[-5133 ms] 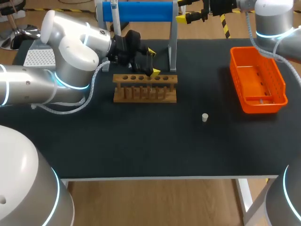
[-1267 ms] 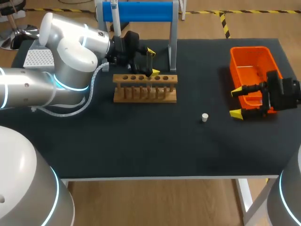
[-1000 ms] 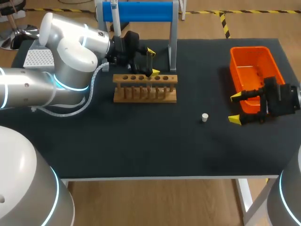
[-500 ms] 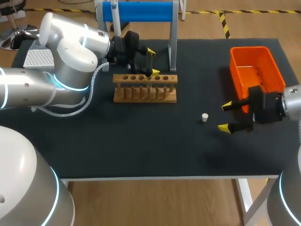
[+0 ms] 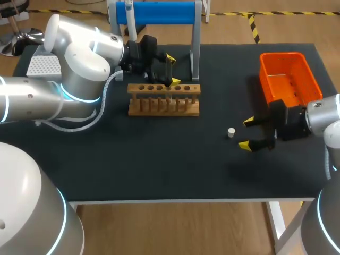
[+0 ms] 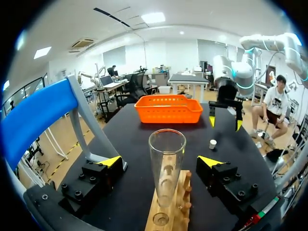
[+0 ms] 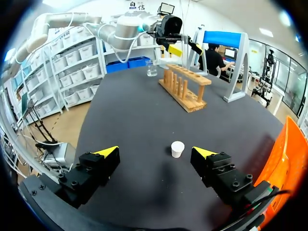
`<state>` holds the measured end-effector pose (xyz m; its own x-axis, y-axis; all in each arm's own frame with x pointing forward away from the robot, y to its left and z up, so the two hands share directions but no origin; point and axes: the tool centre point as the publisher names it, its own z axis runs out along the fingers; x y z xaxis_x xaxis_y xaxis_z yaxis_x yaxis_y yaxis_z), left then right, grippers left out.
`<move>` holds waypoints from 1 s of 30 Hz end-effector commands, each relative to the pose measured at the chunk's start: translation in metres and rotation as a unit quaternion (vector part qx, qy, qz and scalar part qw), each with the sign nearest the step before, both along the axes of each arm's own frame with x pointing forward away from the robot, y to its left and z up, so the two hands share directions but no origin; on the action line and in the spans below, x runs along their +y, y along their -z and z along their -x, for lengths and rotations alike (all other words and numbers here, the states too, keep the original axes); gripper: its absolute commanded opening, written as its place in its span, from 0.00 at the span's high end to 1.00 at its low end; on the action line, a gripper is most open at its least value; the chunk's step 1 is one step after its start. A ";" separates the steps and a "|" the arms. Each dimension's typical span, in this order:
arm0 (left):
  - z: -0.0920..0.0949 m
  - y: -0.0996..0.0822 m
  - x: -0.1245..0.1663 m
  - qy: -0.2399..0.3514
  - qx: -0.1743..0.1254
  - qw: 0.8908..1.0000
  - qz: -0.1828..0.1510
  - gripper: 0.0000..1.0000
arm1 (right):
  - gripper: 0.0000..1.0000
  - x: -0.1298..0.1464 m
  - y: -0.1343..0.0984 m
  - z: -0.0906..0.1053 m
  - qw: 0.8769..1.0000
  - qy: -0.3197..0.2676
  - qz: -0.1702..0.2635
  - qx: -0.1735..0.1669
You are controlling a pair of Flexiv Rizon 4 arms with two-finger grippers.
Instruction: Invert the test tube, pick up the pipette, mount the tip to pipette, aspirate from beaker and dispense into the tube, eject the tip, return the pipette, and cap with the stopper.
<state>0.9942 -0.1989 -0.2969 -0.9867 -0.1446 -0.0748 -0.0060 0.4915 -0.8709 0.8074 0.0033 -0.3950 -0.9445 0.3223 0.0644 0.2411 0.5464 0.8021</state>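
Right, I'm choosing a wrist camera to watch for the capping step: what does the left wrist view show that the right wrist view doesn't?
Only the left wrist view plainly shows the glass tube, standing mouth-up in the rack between the open left gripper's fingers, which do not touch it. Only the right wrist view shows the beaker, beyond the rack. Both show the rack, the stopper just ahead of the open right gripper, the orange basket and the blue stand.

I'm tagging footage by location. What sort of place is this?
Probably a robotics lab's mock chemistry bench: a glass test tube stands in a wooden rack with the open left gripper around it. A small white stopper lies on the black table, and the right gripper hovers near it.
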 end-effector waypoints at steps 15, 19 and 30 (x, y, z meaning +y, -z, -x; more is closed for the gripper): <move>0.001 0.001 0.000 0.000 -0.002 1.000 0.002 0.00 | 0.00 0.010 0.017 -0.014 1.000 0.003 0.005 -0.001; 0.001 0.001 0.000 0.000 -0.002 1.000 0.002 0.00 | 0.02 0.011 0.017 -0.016 1.000 0.005 0.004 -0.001; 0.001 0.001 0.000 0.000 -0.002 1.000 0.002 0.00 | 0.50 0.016 0.022 -0.020 1.000 0.004 0.010 0.000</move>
